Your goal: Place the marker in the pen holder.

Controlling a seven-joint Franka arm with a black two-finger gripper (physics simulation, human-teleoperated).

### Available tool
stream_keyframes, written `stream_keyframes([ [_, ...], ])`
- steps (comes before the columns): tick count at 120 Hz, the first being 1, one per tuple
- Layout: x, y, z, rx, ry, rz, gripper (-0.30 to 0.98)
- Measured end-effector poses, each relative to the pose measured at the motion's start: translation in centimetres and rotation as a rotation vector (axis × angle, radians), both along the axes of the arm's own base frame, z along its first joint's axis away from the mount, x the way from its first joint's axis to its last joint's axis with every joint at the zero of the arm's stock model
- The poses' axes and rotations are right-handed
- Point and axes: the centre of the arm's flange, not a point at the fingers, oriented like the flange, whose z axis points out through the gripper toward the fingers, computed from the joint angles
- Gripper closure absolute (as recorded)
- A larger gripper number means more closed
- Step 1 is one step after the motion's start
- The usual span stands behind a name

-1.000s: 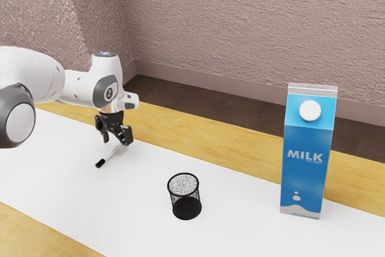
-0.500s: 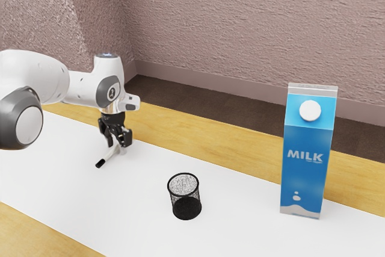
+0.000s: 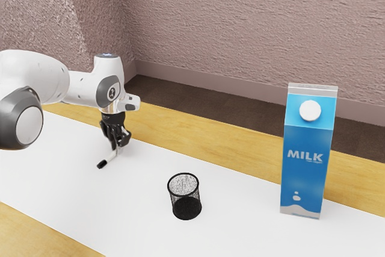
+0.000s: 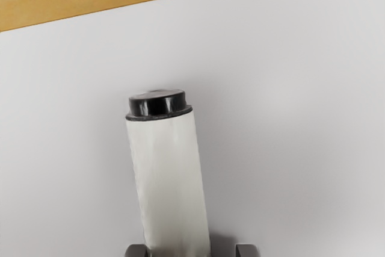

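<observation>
- Your gripper (image 3: 119, 146) stands part-open astride the marker (image 4: 171, 179), a gap beside one finger; centre it, then squeeze gently.
- The marker lies on the white tabletop (image 3: 66, 179); lift straight.
- Farther off, the pen holder (image 3: 185, 204) stands upright; turn the marker endwise above it.

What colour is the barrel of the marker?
The marker's barrel is white; the wrist view shows it best.

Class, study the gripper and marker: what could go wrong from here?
The marker sits off-centre between the open fingers of the gripper, with a gap on one side, so closing might nudge or twist it. It lies low, while the pen holder stands upright: carried sideways, it could catch the rim.
</observation>
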Motion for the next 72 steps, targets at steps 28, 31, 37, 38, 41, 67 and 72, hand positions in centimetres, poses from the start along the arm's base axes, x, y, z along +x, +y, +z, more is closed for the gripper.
stream_keyframes([
  [28,0.0,0.0,-0.3,0.001,0.002,-0.008,0.67],
  [31,0.0,0.0,-0.3,0.002,0.003,-0.009,0.67],
  [37,0.0,0.0,-0.4,0.002,0.003,-0.01,0.68],
  [38,0.0,0.0,-0.4,0.002,0.003,-0.01,0.68],
  [41,0.0,0.0,-0.3,0.003,0.001,-0.011,0.68],
  [67,-1.5,-2.5,6.9,-0.039,-0.14,-0.017,0.71],
  [72,-2.7,-4.3,9.4,-0.06,-0.194,-0.033,0.71],
])
